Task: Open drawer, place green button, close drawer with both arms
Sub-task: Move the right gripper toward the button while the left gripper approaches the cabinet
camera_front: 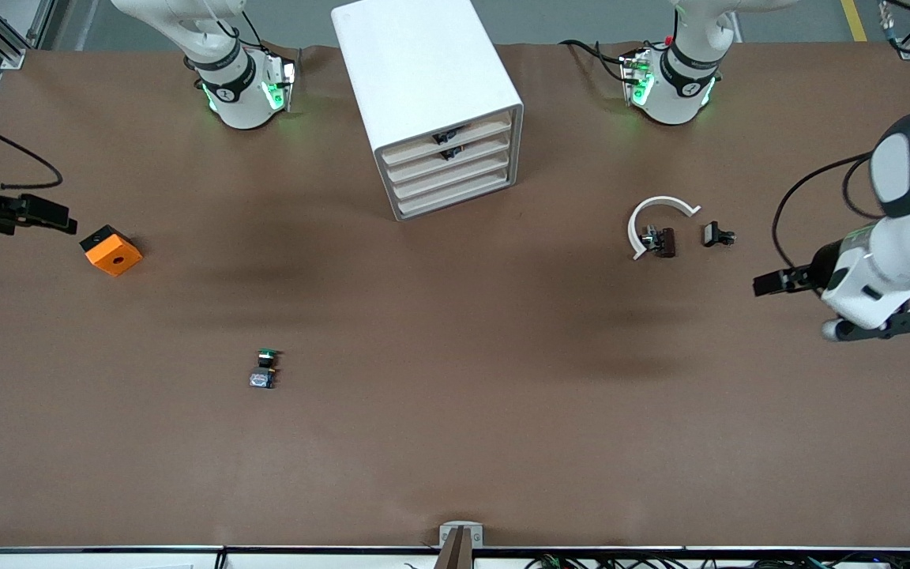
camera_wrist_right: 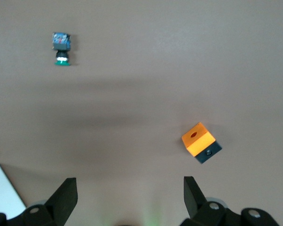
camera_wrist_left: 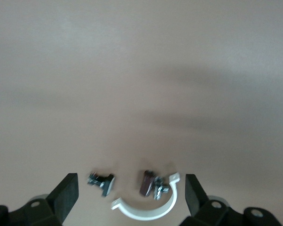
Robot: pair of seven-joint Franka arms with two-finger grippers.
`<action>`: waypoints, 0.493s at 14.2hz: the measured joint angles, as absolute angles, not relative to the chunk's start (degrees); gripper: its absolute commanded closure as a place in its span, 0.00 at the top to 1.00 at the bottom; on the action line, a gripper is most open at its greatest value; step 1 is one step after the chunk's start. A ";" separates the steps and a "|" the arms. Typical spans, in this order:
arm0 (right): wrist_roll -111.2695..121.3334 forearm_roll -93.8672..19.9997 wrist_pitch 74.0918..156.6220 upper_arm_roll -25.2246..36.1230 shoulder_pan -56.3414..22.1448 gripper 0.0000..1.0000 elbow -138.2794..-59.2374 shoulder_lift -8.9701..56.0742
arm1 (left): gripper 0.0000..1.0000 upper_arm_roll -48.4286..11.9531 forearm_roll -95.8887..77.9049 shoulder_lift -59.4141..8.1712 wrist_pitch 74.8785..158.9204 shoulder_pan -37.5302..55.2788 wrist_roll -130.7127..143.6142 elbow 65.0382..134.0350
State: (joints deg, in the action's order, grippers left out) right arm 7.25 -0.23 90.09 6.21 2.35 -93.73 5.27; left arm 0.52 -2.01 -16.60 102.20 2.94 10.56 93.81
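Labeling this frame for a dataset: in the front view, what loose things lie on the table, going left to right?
Orange block → button → cabinet → white ring with a dark part → small dark part.

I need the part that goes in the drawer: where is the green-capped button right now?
The button lies alone on the bare table, nearer the front camera than the cabinet and the orange block, toward the right arm's end.
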 measured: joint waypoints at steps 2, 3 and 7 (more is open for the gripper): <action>7.29 -0.24 91.82 6.40 3.52 1.00 -93.11 6.59 | 1.00 0.28 -2.37 -18.82 104.55 4.52 14.58 93.72; 7.28 -0.29 92.48 6.44 3.81 1.00 -92.98 6.84 | 1.00 0.23 -2.39 -19.69 105.38 5.63 17.03 93.68; 6.36 -3.37 97.28 5.97 3.56 1.00 -93.38 9.35 | 1.00 0.10 -2.40 -23.07 106.76 11.87 30.24 93.52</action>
